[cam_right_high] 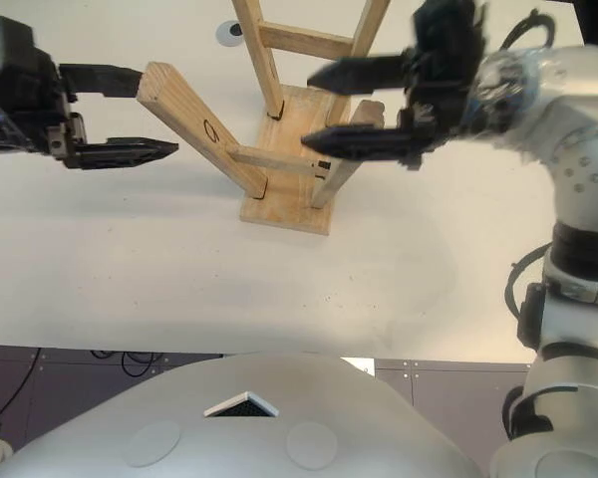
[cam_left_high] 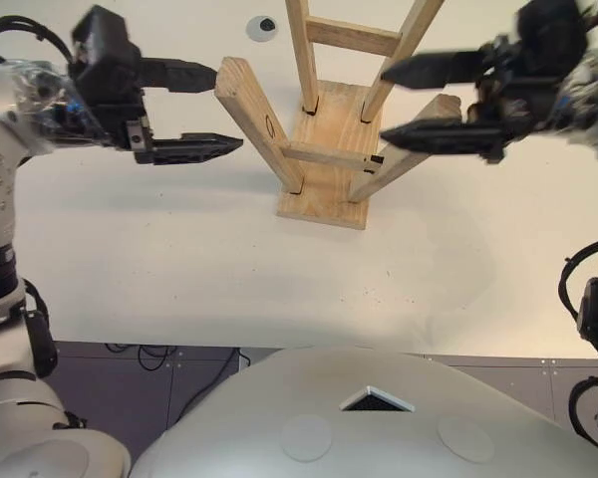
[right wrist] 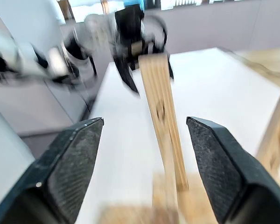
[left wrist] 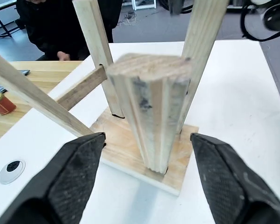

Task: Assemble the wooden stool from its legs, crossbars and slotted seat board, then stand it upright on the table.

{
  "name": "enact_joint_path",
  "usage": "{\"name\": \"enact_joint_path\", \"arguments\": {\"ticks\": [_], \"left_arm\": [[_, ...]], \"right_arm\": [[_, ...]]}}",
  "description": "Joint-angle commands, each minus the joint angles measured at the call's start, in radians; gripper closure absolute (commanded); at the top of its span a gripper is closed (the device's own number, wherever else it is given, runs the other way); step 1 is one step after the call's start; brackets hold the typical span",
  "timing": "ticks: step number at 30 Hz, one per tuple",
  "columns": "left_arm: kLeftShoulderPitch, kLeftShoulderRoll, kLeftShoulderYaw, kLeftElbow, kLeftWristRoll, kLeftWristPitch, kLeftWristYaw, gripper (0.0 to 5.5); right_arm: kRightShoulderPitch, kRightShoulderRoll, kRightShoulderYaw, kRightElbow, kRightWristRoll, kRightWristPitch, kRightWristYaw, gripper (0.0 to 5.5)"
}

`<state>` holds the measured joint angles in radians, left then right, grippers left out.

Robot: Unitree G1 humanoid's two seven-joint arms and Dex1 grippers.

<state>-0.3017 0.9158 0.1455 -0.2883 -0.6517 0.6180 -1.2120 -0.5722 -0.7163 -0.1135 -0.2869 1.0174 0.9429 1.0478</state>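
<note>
Left eye view — stool (cam_left_high: 320,199) inverted, on table (cam_left_high: 179,261)

Holds both arms out ahead, bent at the elbow, forearms turned inward so that the two grippers face each other, well apart. Carries the left arm (cam_left_high: 5,159) with wrist about level, left gripper (cam_left_high: 229,108) pointing toward the right side, its two black fingers (cam_left_high: 184,75) spread wide, one above the other as seen from the head. Mirrors this with the right arm (cam_right_high: 578,149): right gripper (cam_right_high: 307,108) pointing left, fingers likewise parted wide. Shows dark, finely textured pads (left wrist: 79,172) on the inner faces.
</note>
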Motion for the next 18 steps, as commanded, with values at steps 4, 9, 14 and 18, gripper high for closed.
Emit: {"name": "enact_joint_path", "arguments": {"ticks": [4, 9, 14, 18], "left_arm": [[0.225, -0.036, 0.063, -0.078, -0.022, 0.134, 0.192, 2.57], [0.337, -0.169, -0.116, -0.191, 0.033, 0.188, 0.376, 3.39], [0.291, -0.313, -0.192, -0.156, 0.045, 0.251, 0.542, 4.12], [0.249, -0.363, -0.225, -0.075, 0.102, 0.257, 0.625, 4.71]], "right_arm": [[-0.102, 0.002, -0.24, 0.29, 0.132, 0.005, -0.307, 2.71], [0.253, -0.068, 0.267, 0.036, -0.488, -0.313, -0.326, 3.66], [0.333, -0.007, 0.398, -0.071, -0.693, -0.292, -0.437, 4.49], [0.317, 0.026, 0.513, -0.19, -0.754, -0.112, -0.484, 5.13]]}}
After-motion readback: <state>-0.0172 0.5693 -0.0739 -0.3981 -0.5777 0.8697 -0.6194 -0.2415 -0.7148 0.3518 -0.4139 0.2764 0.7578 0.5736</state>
